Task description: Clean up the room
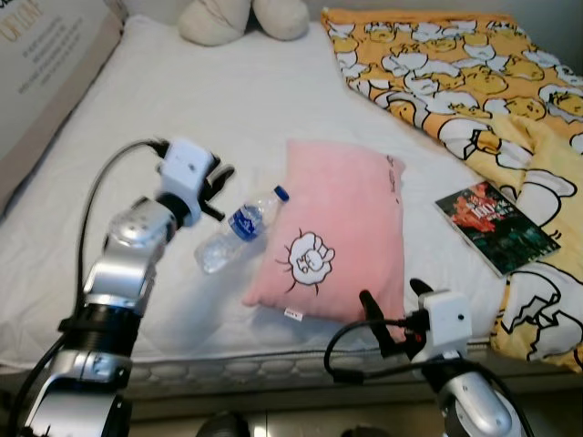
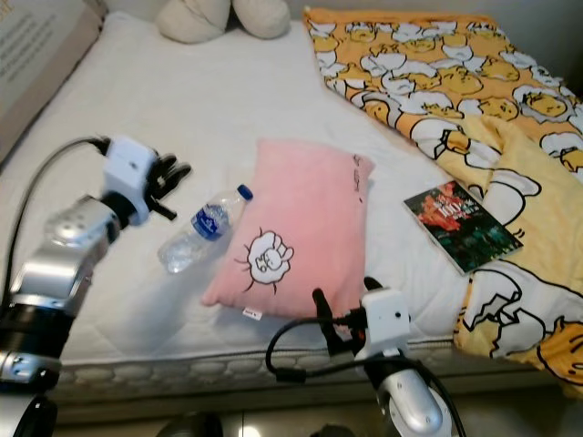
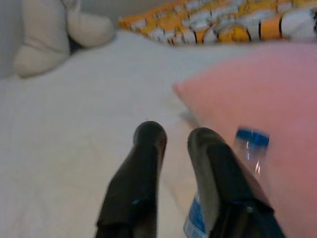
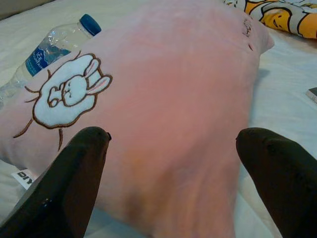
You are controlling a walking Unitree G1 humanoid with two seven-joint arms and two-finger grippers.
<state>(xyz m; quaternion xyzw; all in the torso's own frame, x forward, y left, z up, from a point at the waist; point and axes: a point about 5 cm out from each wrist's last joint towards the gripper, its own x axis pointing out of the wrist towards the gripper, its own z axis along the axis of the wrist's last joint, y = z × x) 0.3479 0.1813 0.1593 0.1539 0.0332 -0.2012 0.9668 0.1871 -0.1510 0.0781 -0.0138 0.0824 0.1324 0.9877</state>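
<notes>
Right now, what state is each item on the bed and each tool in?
Water bottle: on its side, blue cap on, touching the pillow's edge.
Pink pillow: flat, rabbit patch up.
Book: closed, cover up, partly on the blanket.
Duck-print blanket: rumpled.
Left tool: fingers slightly apart, beside the bottle, holding nothing.
Right tool: open wide, facing the pillow's near edge.

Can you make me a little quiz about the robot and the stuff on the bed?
1. True or false: the bottle stands upright.
2. What touches the bottle's cap end? A) book B) pillow C) plush toy
3. Which gripper has its fingers spread wide toward the pillow?

Key:
1. False, it lies on its side on the bed.
2. B.
3. The right gripper; the left gripper is nearly closed beside the bottle.
</notes>
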